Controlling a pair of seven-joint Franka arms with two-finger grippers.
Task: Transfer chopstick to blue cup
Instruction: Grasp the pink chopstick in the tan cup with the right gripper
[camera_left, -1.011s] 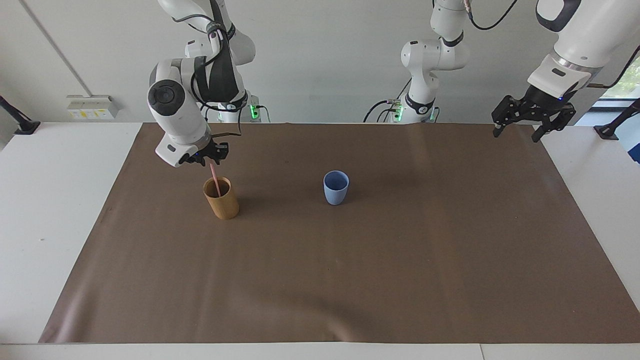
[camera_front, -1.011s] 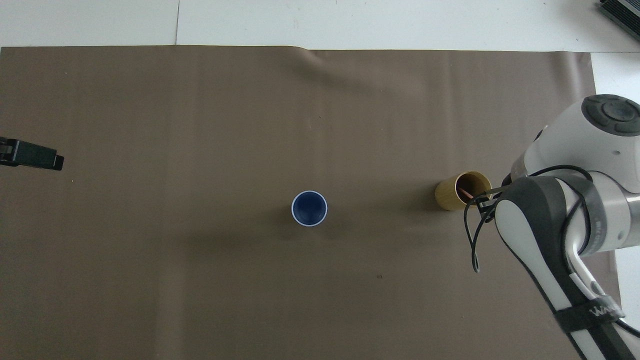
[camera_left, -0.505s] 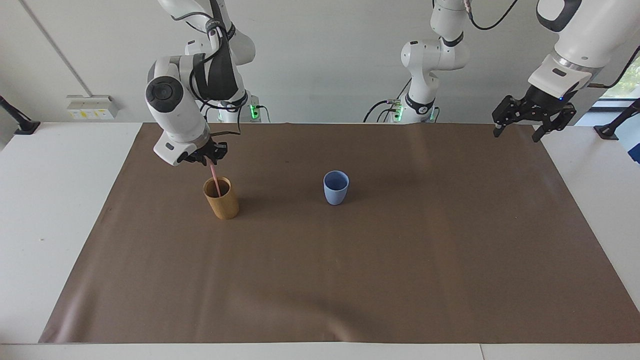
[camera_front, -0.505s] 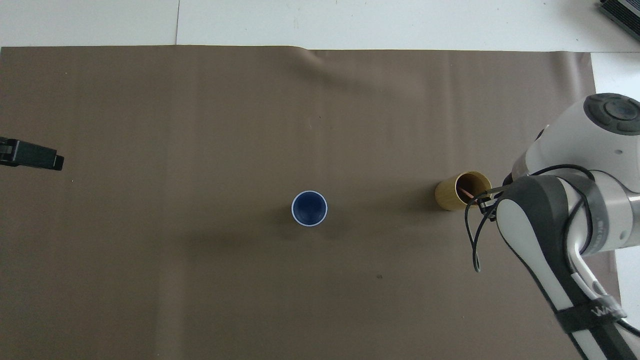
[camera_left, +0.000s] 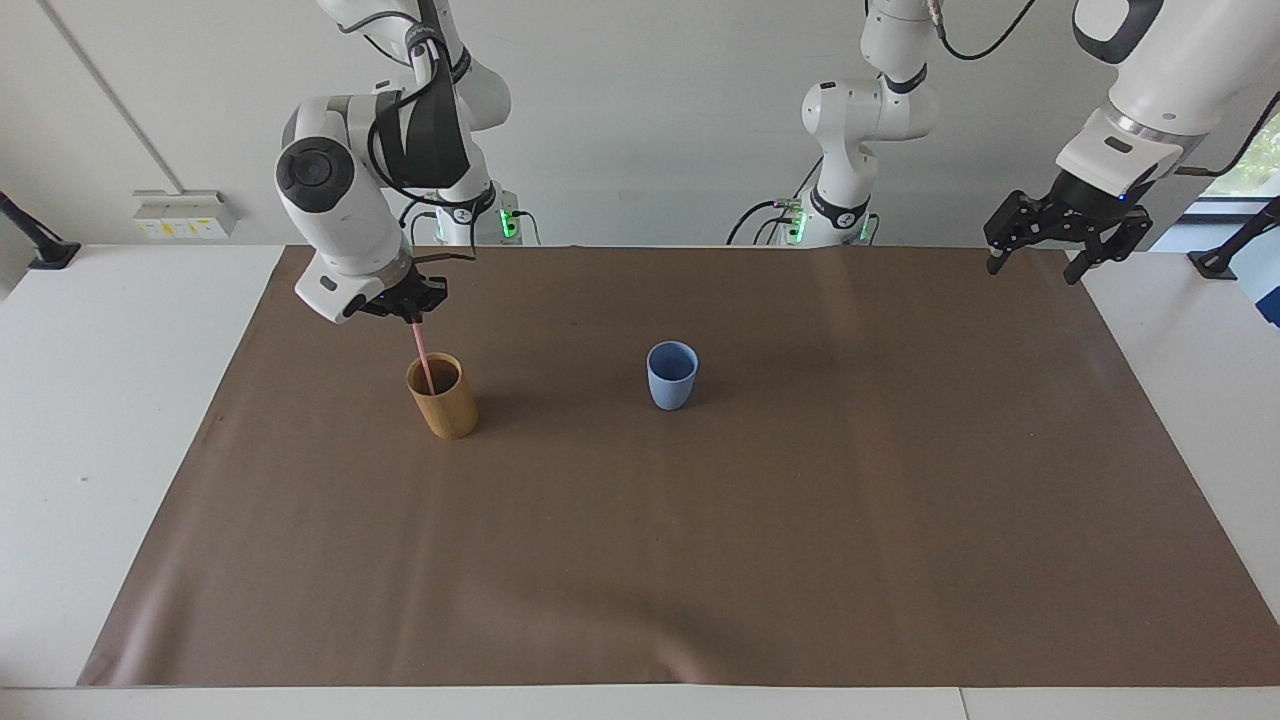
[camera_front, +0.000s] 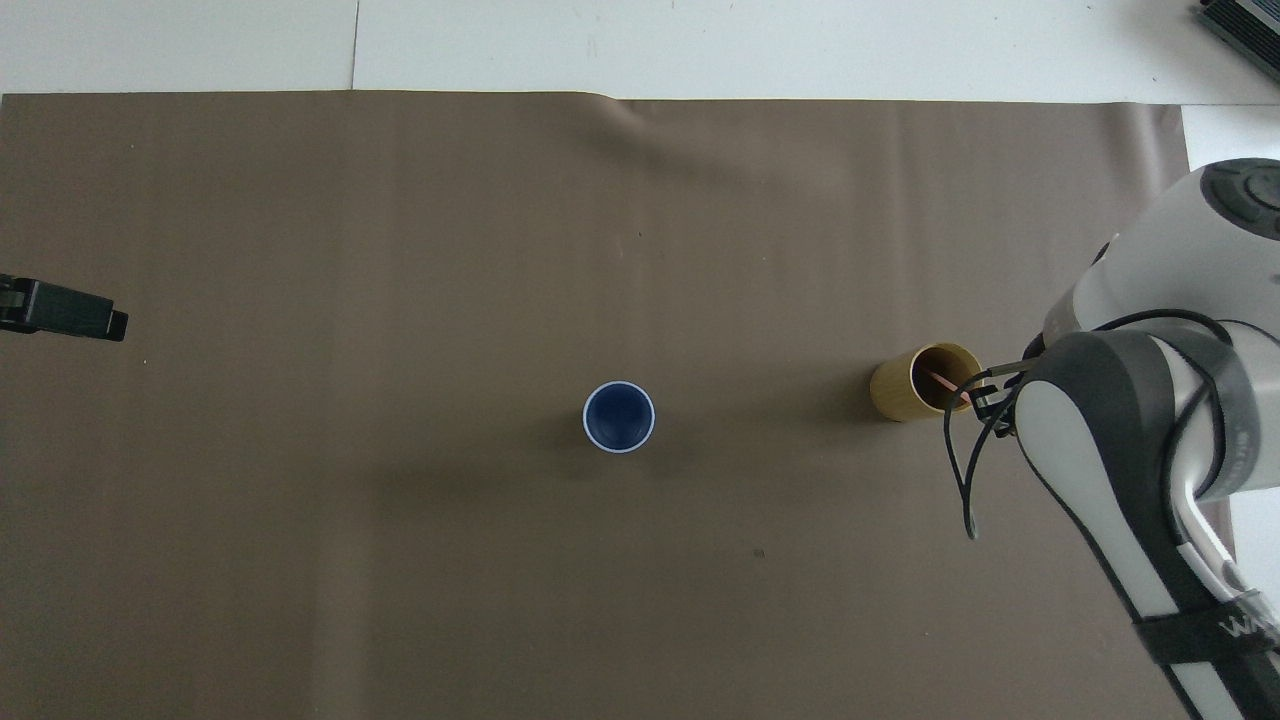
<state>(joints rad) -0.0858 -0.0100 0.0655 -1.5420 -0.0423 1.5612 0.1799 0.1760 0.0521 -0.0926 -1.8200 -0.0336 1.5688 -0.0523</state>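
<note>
A thin pink chopstick (camera_left: 422, 350) (camera_front: 941, 383) stands in the tan bamboo cup (camera_left: 442, 396) (camera_front: 912, 383), its lower end still inside. My right gripper (camera_left: 412, 314) is over that cup, shut on the chopstick's top end. The small light-blue cup (camera_left: 672, 375) (camera_front: 619, 417) stands upright and empty mid-mat, beside the tan cup toward the left arm's end. My left gripper (camera_left: 1040, 263) hangs open over the mat's corner at its own end, holding nothing; only a fingertip (camera_front: 62, 311) of it shows in the overhead view.
A brown mat (camera_left: 700, 540) (camera_front: 400, 250) covers most of the white table (camera_left: 100, 400). The right arm's white forearm (camera_front: 1150, 440) overhangs the mat beside the tan cup.
The right gripper has closed on the chopstick and risen a little, with it still standing in the tan cup. The left arm has not moved.
</note>
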